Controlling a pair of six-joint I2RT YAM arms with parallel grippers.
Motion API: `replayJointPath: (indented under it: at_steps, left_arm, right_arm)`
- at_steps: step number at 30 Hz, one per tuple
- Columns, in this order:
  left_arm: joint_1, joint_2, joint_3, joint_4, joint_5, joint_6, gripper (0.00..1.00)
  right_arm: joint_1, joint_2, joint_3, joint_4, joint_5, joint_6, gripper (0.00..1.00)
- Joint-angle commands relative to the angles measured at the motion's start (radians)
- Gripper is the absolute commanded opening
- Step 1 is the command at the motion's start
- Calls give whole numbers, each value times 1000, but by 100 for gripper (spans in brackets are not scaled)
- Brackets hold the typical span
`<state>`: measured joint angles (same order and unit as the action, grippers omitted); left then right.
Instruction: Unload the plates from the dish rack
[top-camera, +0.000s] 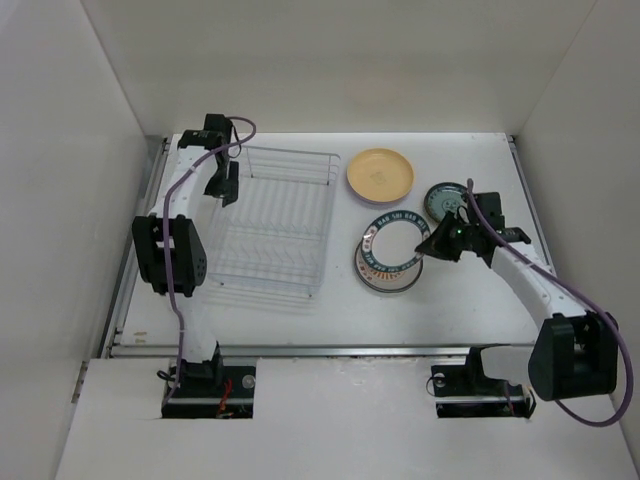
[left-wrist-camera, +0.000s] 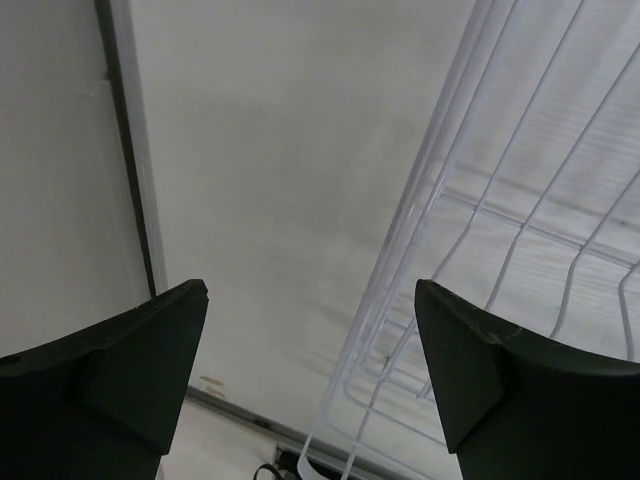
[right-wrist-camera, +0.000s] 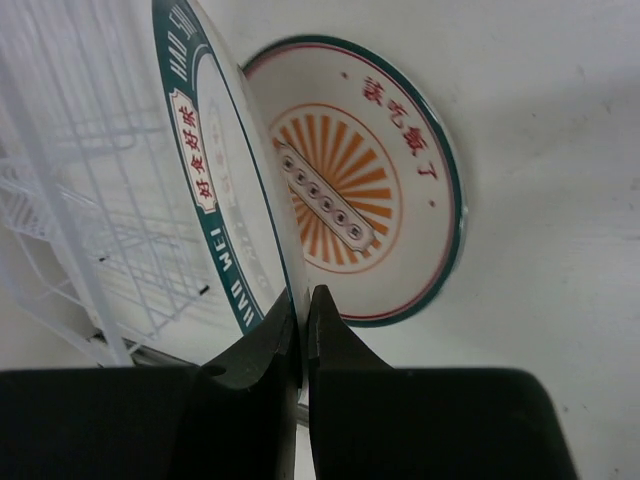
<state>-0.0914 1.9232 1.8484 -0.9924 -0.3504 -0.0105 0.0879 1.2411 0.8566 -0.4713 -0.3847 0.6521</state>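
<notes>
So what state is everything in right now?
dish rack: no plates in it.
yellow plate: flat on the table.
dark green plate: flat on the table.
sunburst plate: flat on the table.
teal-rimmed plate: tilted, rim pinched.
right gripper: shut on that plate.
left gripper: open, empty.

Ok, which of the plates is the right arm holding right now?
The white plate with the teal lettered rim: the right fingers pinch its edge above the sunburst plate. The yellow plate and the dark plate lie free.
</notes>
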Motion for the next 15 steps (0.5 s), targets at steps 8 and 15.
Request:
replayJointPath:
  at_steps: [8,15]
  left_arm:
    - [22,86,-17,20,37,8,44]
    - [90,89,-21,-20,134,-54,0]
  right_arm:
    - [-7,104,-80,7,3,-57,1]
    - [-7,90,-90,-18,43,-66,49]
